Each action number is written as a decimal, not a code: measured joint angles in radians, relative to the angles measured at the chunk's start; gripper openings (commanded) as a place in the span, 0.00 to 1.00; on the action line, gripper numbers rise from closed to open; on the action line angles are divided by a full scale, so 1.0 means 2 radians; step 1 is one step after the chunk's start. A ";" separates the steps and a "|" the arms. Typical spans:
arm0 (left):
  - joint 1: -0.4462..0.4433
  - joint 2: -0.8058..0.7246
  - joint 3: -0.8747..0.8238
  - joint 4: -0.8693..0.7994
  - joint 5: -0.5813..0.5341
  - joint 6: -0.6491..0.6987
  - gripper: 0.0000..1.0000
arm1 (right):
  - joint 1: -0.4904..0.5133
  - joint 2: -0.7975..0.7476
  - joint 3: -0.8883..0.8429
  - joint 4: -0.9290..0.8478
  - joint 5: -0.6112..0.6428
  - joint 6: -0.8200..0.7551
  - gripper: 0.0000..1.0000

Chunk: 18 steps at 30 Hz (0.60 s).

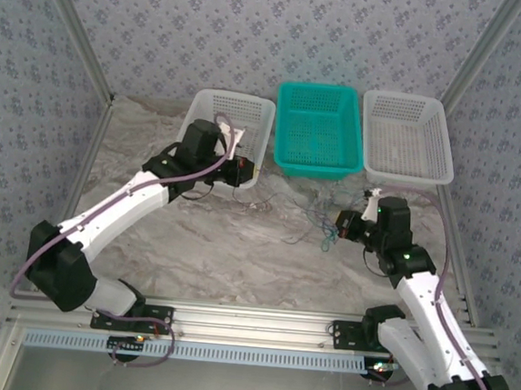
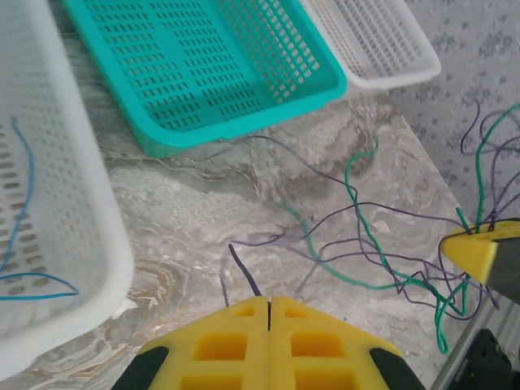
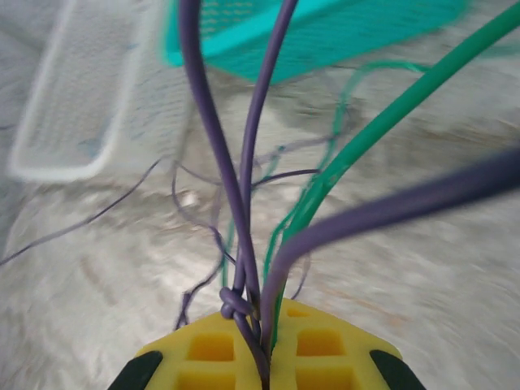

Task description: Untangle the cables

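Currently mid-separation: left gripper (image 2: pixel 268 305) closed on one dark strand (image 2: pixel 244 273), right gripper (image 3: pixel 264 325) clamping the tangled cables (image 2: pixel 370 244) on the counter (image 2: pixel 183 215) before the teal basket (image 2: pixel 244 119); next probably needs a slow, steady pull apart.

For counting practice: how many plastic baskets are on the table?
3: a white perforated plastic basket at left, a teal perforated plastic basket in the middle, a second white basket at right. None seems hidden.

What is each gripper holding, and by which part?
Right gripper: a bunch of thin purple and green wires, pinched together partway along. Left gripper: one thin dark purple wire, seemingly near its end.
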 measured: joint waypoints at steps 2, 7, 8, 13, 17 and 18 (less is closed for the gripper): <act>0.011 -0.015 -0.008 0.001 -0.006 -0.004 0.00 | -0.046 0.000 -0.014 -0.011 0.006 0.019 0.00; 0.040 -0.067 -0.019 0.003 -0.011 -0.017 0.00 | -0.140 -0.006 -0.055 -0.028 0.003 0.069 0.00; 0.044 -0.076 -0.019 0.005 -0.011 -0.021 0.00 | -0.147 -0.006 -0.059 -0.030 0.002 0.076 0.00; 0.051 -0.118 -0.015 0.034 -0.006 -0.037 0.00 | -0.165 -0.008 -0.068 -0.047 0.011 0.106 0.00; 0.061 -0.130 0.031 0.025 -0.017 -0.026 0.00 | -0.190 -0.009 -0.081 -0.052 0.021 0.123 0.00; 0.067 -0.133 0.049 0.022 -0.027 -0.019 0.00 | -0.196 -0.009 -0.085 -0.054 0.024 0.127 0.00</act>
